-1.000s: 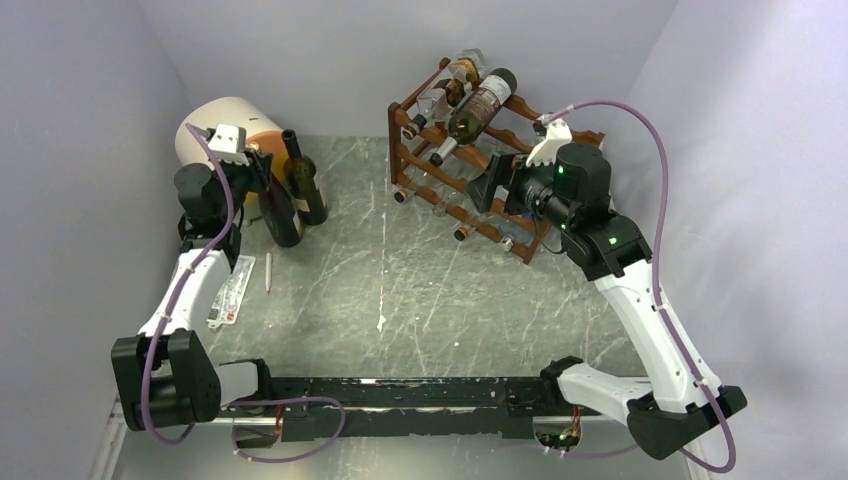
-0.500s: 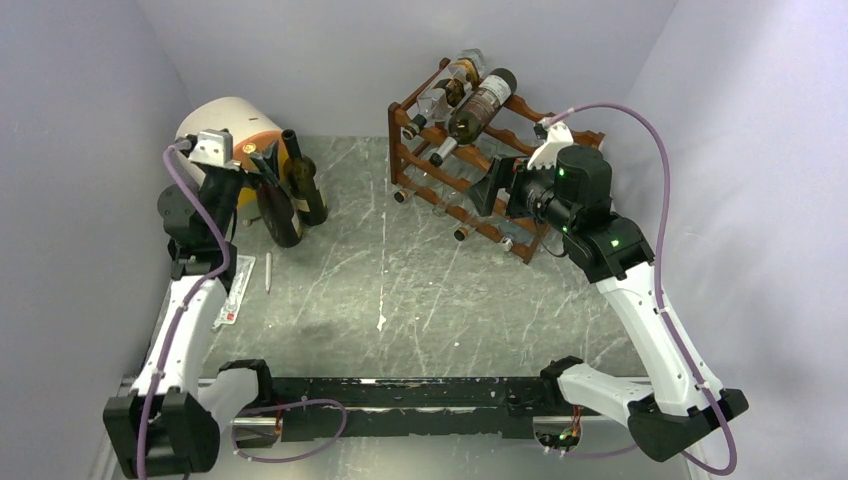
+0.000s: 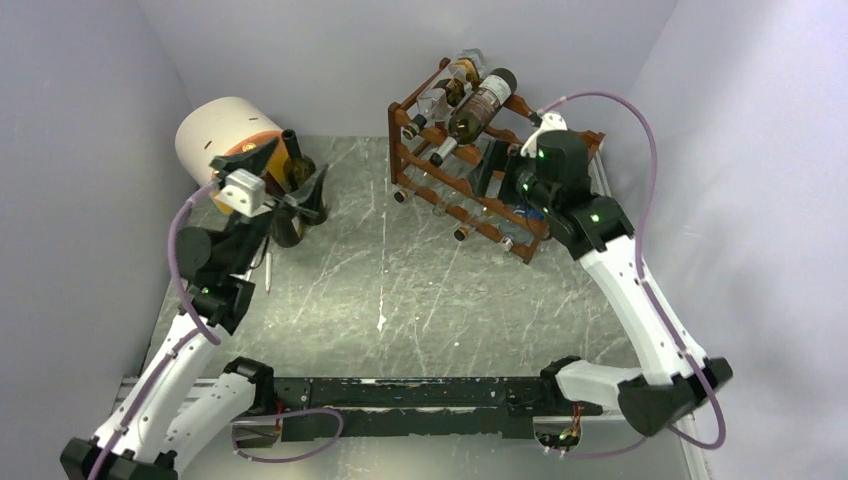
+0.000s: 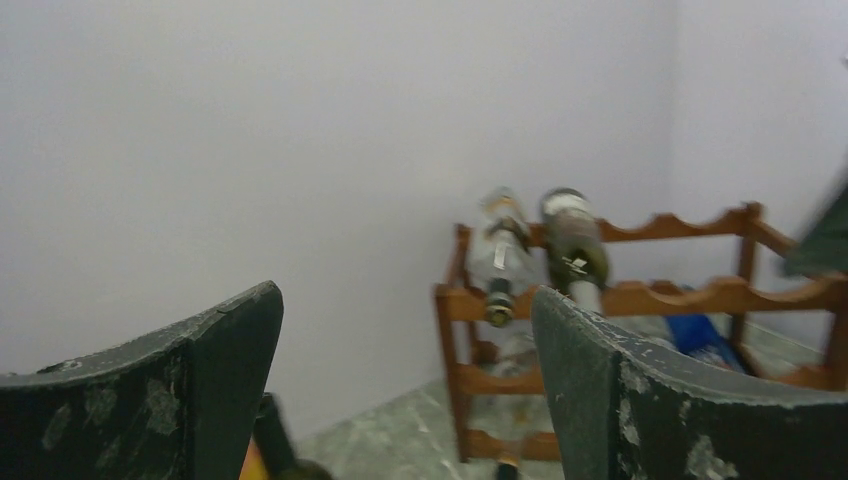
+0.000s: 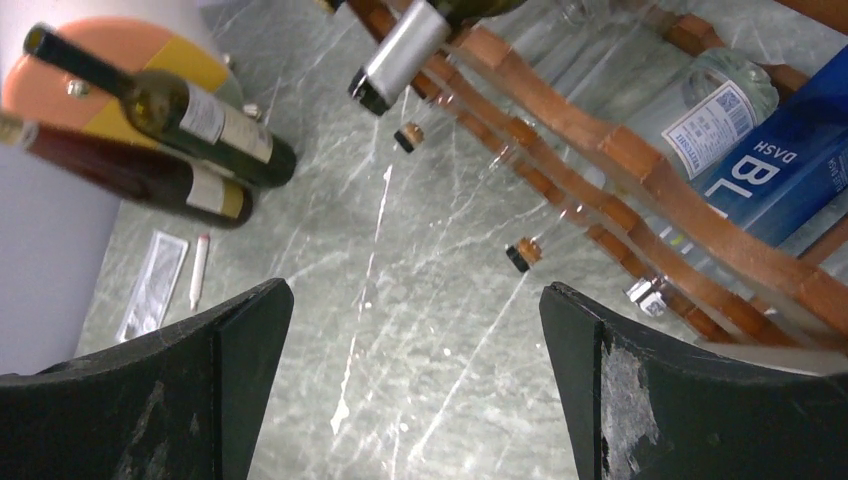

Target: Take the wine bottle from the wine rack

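Note:
The reddish-brown wine rack [image 3: 430, 165] stands at the back right, also in the left wrist view [image 4: 690, 296] and right wrist view [image 5: 640, 160]. A dark wine bottle [image 3: 486, 100] lies on its top tier beside a clear bottle [image 3: 447, 90]; its foil neck [image 5: 400, 52] points out over the table. My right gripper [image 3: 495, 165] hovers open at the rack's front, its fingers [image 5: 610, 390] empty over bare table. My left gripper [image 3: 292, 180] is open and empty, raised in front of two dark bottles [image 5: 190, 115] standing at the left.
A white and orange cylinder [image 3: 225, 130] lies in the back left corner. A pen [image 5: 198, 265] and a flat packet [image 5: 155, 280] lie near the left wall. Lower rack tiers hold a clear bottle [image 5: 705, 105] and a blue box [image 5: 790, 170]. Walls close in on three sides.
My left gripper has opened, let go of a standing bottle, then lifted and swung toward the centre. My right gripper has edged further back along the rack.

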